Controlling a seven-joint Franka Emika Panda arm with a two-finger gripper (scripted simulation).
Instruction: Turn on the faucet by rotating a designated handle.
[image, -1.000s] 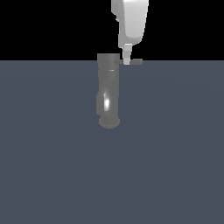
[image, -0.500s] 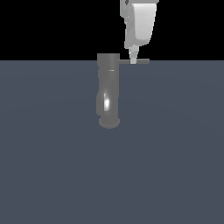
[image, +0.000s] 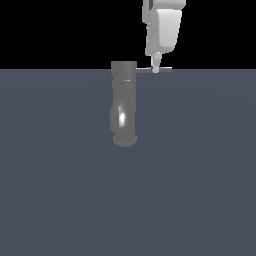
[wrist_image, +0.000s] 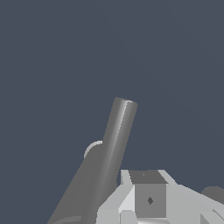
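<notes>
The faucet (image: 123, 107) is a glossy grey column with a squarish cap at its top and a wider round base at its bottom. The handle (image: 165, 70) is a thin grey bar that sticks out from the cap toward the exterior view's right. My white gripper (image: 156, 68) comes down from above, and its narrow tip touches the handle about midway along. In the wrist view a long cylinder runs past my gripper (wrist_image: 148, 192). The fingers look pressed together, shut, with nothing between them. The handle is most likely the long cylinder in the wrist view.
The faucet stands upright on a flat dark blue-grey surface (image: 200, 175), which ends at a black background behind the cap. A dark rounded shape (wrist_image: 214, 193) shows beside the gripper in the wrist view. I cannot tell what it is.
My gripper has shifted toward the exterior view's right along the handle. The bar now reaches further right than a second ago. The faucet column has not moved.
</notes>
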